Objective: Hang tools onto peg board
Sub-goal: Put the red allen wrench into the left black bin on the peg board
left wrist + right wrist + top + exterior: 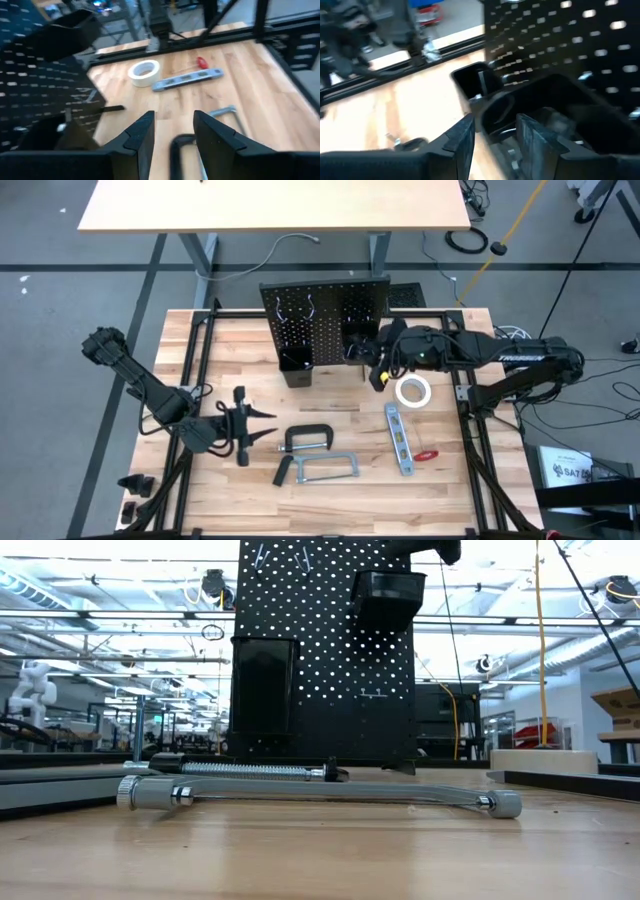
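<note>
The black peg board (325,315) stands upright at the table's far middle, with two black bins (296,362) on it. My right gripper (362,355) is open and empty just above the right-hand bin (555,107), which holds some silvery items. My left gripper (262,427) is open and empty, high over the table just left of the black C-clamp (310,438). The grey hacksaw (325,470), grey level (399,438), white tape roll (412,391) and red-handled tool (428,452) lie flat on the table. The C-clamp's curved end (181,150) shows between the left fingers.
Black frame rails (200,370) run along the table's left and right sides. In the low view the hacksaw (320,795) and the C-clamp (240,768) lie in front of the peg board (325,650). Bare wood lies between the peg board and the tools.
</note>
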Action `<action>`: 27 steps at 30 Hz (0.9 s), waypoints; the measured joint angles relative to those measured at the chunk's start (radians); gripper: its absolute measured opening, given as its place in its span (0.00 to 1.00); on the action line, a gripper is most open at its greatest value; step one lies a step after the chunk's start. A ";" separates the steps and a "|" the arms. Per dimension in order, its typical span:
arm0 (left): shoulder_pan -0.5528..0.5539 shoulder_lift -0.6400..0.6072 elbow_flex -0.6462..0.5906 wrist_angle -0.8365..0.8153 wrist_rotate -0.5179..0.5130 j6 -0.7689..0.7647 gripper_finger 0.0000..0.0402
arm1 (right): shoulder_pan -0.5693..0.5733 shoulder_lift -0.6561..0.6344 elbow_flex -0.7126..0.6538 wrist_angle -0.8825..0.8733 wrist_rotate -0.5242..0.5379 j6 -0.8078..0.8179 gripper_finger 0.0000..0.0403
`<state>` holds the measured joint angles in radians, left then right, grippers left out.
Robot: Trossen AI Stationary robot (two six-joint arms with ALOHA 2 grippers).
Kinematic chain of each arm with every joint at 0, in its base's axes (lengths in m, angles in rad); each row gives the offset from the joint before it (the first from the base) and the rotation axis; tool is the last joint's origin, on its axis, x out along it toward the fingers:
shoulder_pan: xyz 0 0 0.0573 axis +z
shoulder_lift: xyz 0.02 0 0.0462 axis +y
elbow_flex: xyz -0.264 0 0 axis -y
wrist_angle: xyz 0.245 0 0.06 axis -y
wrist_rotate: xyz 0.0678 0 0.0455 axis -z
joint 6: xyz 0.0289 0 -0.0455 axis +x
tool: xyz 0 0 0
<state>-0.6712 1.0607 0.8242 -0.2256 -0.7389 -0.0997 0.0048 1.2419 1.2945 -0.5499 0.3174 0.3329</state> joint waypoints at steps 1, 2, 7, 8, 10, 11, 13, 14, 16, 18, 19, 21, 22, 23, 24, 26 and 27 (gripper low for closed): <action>0.000 0.000 0.000 0.000 0.018 0.000 0.35 | 0.010 0.000 0.000 0.000 -0.009 0.000 0.34; 0.000 0.000 0.000 0.000 0.037 0.000 0.35 | 0.022 0.000 0.000 0.000 -0.010 0.004 0.34; 0.000 0.008 0.000 0.000 0.085 -0.001 0.35 | 0.099 0.000 0.000 0.000 -0.010 0.021 0.35; 0.000 0.013 0.000 0.000 0.088 -0.001 0.35 | 0.117 0.004 0.000 0.000 -0.010 0.024 0.35; 0.000 0.029 0.000 0.000 0.088 -0.001 0.35 | 0.154 0.013 0.000 0.000 -0.010 0.043 0.35; 0.000 0.039 0.000 0.000 0.088 0.000 0.35 | 0.174 0.021 0.000 0.000 -0.010 0.051 0.35; 0.001 0.060 0.000 0.000 0.088 0.000 0.35 | 0.214 0.042 0.000 0.000 -0.009 0.066 0.35; 0.002 0.071 0.000 0.000 0.089 0.000 0.35 | 0.232 0.056 0.000 0.000 -0.009 0.072 0.35; 0.002 0.090 0.000 0.000 0.089 0.001 0.35 | 0.269 0.089 0.000 0.000 -0.009 0.079 0.35; 0.002 0.107 0.000 0.000 0.096 0.001 0.35 | 0.302 0.126 0.000 -0.001 -0.008 0.089 0.35; 0.002 0.113 0.000 0.000 0.115 0.001 0.35 | 0.316 0.144 0.000 -0.002 -0.008 0.096 0.35; 0.009 0.124 0.000 0.005 0.172 0.001 0.35 | 0.345 0.186 0.000 -0.001 -0.006 0.104 0.35; 0.012 0.130 0.000 0.015 0.204 0.001 0.35 | 0.358 0.206 0.000 -0.001 -0.006 0.108 0.35; 0.016 0.137 0.000 0.023 0.226 0.002 0.35 | 0.371 0.229 0.000 -0.001 -0.006 0.112 0.35; 0.021 0.143 0.000 0.031 0.243 0.002 0.35 | 0.382 0.249 0.000 -0.002 -0.006 0.116 0.35; 0.033 0.158 0.001 0.048 0.250 0.002 0.35 | 0.403 0.288 0.000 -0.001 -0.003 0.124 0.35; 0.040 0.166 0.001 0.047 0.253 0.002 0.35 | 0.411 0.306 0.000 -0.001 -0.002 0.127 0.35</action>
<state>-0.6312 1.2264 0.8253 -0.1782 -0.4857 -0.0978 0.4159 1.5479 1.2945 -0.5514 0.3157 0.4599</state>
